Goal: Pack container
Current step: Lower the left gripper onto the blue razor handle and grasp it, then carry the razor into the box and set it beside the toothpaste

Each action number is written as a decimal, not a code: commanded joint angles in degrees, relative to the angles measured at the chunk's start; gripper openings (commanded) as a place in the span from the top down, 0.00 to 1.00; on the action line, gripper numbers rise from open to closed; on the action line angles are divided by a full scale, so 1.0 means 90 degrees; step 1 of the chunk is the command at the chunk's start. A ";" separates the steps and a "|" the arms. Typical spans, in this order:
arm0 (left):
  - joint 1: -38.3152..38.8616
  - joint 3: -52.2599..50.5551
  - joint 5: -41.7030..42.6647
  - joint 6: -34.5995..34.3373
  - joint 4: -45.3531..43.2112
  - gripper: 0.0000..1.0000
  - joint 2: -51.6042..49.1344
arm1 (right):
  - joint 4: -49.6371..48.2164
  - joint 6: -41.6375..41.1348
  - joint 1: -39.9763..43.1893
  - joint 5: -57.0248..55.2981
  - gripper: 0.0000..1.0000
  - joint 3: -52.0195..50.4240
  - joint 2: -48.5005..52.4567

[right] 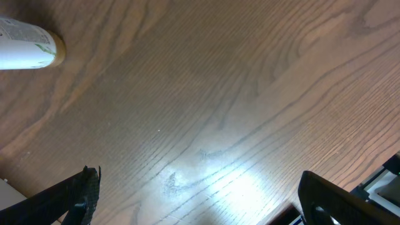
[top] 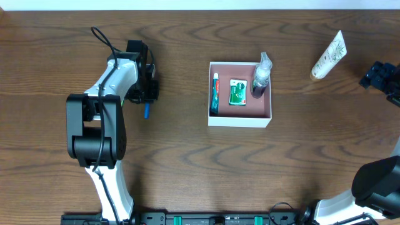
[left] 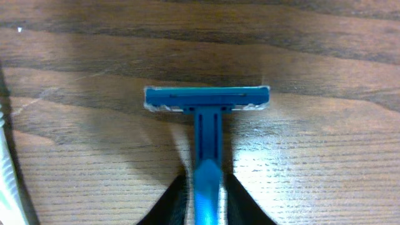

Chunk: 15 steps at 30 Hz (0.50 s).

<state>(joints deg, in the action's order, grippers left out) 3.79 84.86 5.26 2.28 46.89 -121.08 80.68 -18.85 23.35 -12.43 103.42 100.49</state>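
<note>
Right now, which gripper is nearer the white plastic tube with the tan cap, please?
Right: the right gripper sits just beside the tube; the left gripper is far beyond the white cardboard box.

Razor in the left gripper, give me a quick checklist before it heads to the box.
1. Hold on the razor: not yet, the left gripper is still closing on its handle.
2. Razor lifted off the table: cannot tell.
3. Room in the box: ok, the front right of the floor is bare. The toothpaste, green pack and spray bottle sit side by side.
4. Way to the box: ok, only bare table lies between.
5. Right gripper: ok, open and far off to the side.
6. Packing finished: not ok, the tube lies outside the box.
</note>
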 commanded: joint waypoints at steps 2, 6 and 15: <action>-0.0034 -0.0027 0.0010 -0.0058 0.0056 0.81 -0.0095 | -0.0015 -0.0090 0.0029 -0.0022 0.01 -0.0010 0.0002; -0.0024 0.0109 0.0015 -0.0073 0.0262 0.89 -0.0024 | -0.0015 -0.0090 0.0029 -0.0022 0.01 -0.0010 0.0002; 0.0180 0.1151 0.0019 -0.0245 0.1168 0.94 0.0826 | -0.0015 -0.0090 0.0029 -0.0022 0.01 -0.0010 0.0002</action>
<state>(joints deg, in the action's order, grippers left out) 4.27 90.94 5.26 1.32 56.58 -119.63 80.68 -18.85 23.35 -12.40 103.42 100.49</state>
